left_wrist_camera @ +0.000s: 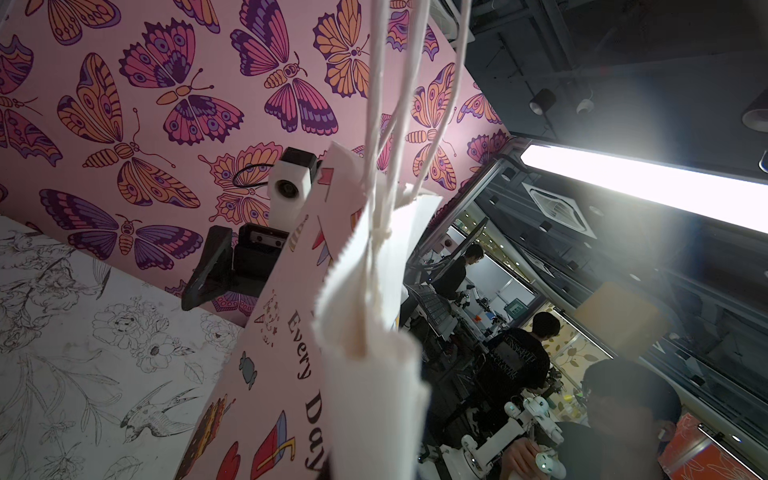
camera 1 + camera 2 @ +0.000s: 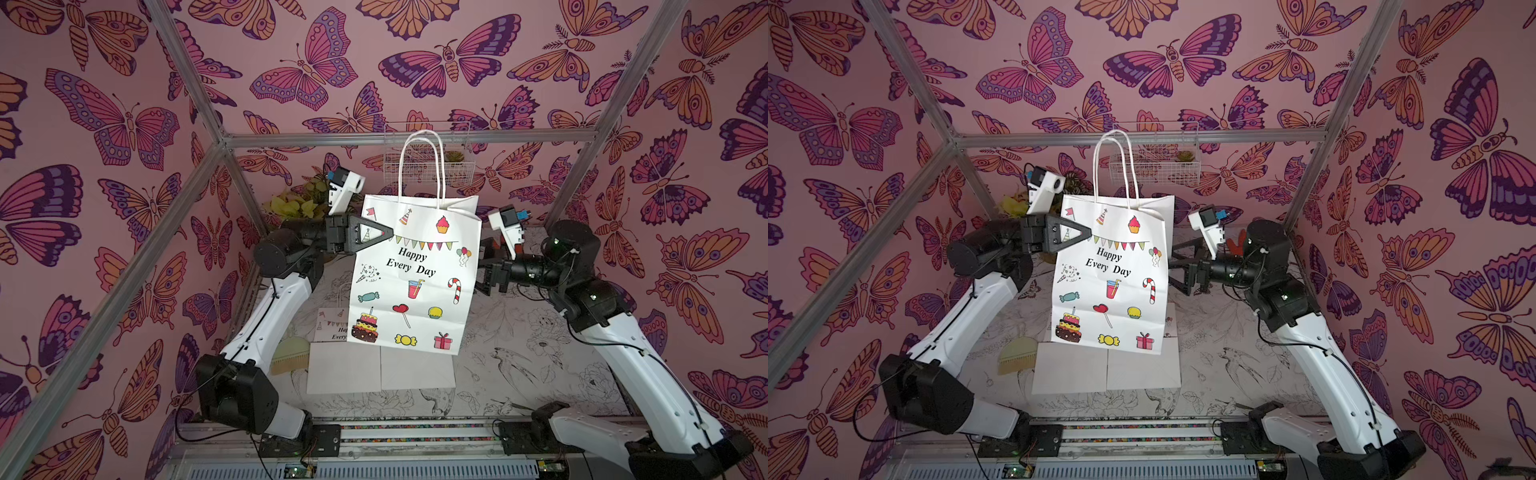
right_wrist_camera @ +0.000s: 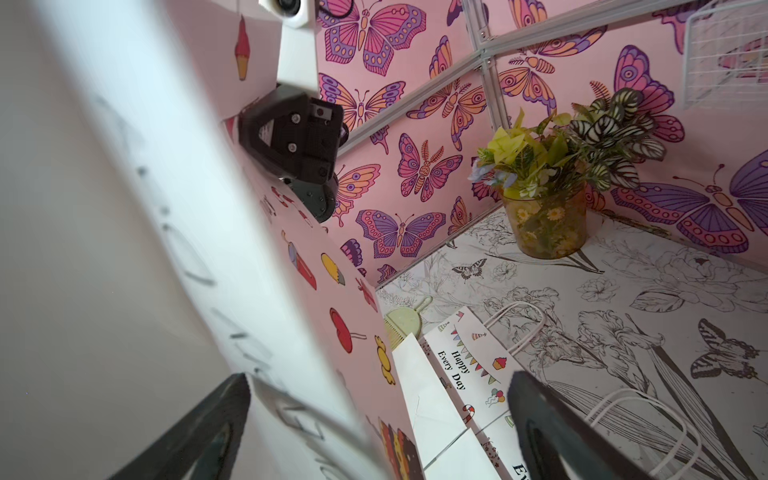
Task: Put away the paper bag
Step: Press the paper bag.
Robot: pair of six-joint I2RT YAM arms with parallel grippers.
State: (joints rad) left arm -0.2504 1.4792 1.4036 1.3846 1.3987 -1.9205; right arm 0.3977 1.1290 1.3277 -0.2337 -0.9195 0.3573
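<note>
Airborne paper bag at centre

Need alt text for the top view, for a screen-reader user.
A white "Happy Every Day" paper bag hangs upright above the table, one upper edge pinched in the shut left claw. The open right claw reaches behind the opposite edge, and flat bags lie on the table beneath.

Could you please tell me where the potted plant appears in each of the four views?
Top view: plant at the back, just left of the bag.
Top view: plant in the same back spot, left of the bag.
Left wrist: not in it.
Right wrist: plant stands beyond the bag.
Shared landmark: the bag, visible in all four views.
</note>
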